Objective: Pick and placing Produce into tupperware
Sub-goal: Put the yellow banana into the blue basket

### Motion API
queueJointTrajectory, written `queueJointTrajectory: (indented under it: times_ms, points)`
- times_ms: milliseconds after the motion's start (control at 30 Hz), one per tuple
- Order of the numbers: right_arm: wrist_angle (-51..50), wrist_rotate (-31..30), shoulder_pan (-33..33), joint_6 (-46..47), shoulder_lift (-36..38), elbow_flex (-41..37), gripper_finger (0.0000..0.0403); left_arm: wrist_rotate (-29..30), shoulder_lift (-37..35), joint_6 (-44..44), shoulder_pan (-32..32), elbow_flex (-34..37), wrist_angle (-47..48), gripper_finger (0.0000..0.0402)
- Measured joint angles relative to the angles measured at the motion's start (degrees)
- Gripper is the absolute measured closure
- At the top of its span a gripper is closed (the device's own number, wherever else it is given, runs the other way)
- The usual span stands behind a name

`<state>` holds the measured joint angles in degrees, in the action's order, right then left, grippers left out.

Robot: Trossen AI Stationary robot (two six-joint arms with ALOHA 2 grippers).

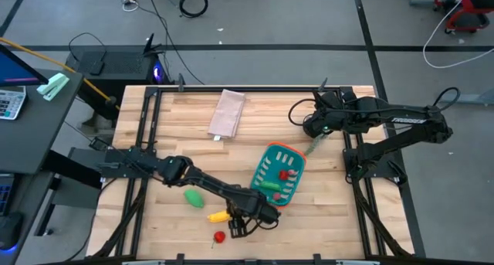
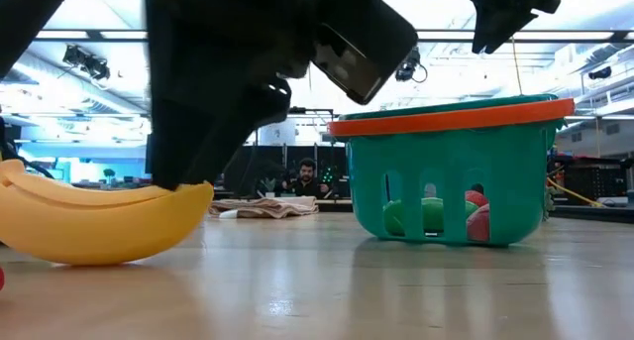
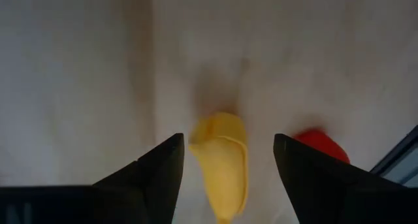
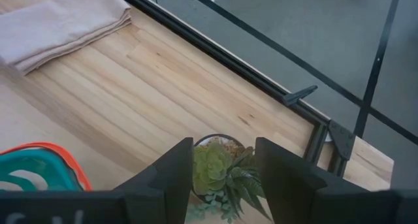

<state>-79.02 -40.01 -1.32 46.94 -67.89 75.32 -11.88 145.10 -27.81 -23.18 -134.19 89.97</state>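
A yellow toy banana [image 1: 218, 216] lies on the table near the front edge, with a red ball [image 1: 219, 236] just in front of it and a green pod [image 1: 193, 196] to its left. My left gripper [image 1: 238, 225] is open and low over the banana's end [image 3: 222, 159]; its fingers stand on either side without touching it. The teal basket [image 1: 278, 172] with an orange rim holds red and green pieces [image 2: 436, 216]. My right gripper [image 1: 312, 130] waits at the back right, open over a small potted plant [image 4: 219, 168].
A folded beige cloth [image 1: 228, 113] lies at the far middle of the table. The potted plant [image 1: 316, 147] stands just behind the basket's far right corner. Black rails run along the table's edges [image 4: 274, 87]. A person sits in the room beyond the table [image 2: 308, 176].
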Motion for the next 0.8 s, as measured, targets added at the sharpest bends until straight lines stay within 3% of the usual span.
queueJointTrajectory:
  times_ms: [333,500,800]
  points:
    - [0.0,0.0,0.0,1.3,0.0,0.0,0.023,1.7,0.0,-2.7,-3.5,0.3,0.0,0.0158]
    - [0.0,0.0,0.0,1.3,0.0,0.0,0.023,5.2,0.0,-1.4,-3.6,2.7,0.1,0.0157]
    - [0.0,0.0,0.0,1.6,0.0,0.0,0.023,5.0,-0.1,1.5,-4.1,9.8,-0.2,0.0159]
